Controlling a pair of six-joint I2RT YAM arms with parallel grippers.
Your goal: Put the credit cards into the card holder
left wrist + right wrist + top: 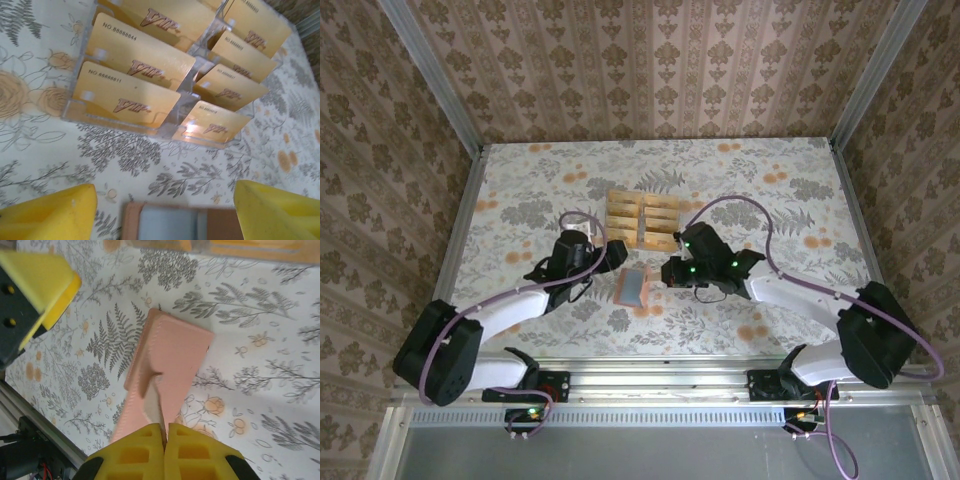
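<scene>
Right fingers point(135, 455) clamp the card holder point(170, 355) by its flap; left fingers point(50, 215) gape open — credit cards point(135, 70) stand just beyond them.

Clear acrylic rack point(125, 126) on floral tabletop point(770, 200)

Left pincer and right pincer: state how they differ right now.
The left pincer stands open and empty; the right pincer is shut, pinching an edge of the card holder. The left pincer sits left of the card holder, pointing toward the credit cards; the right pincer sits on its right. Both are yellow-tipped.
</scene>
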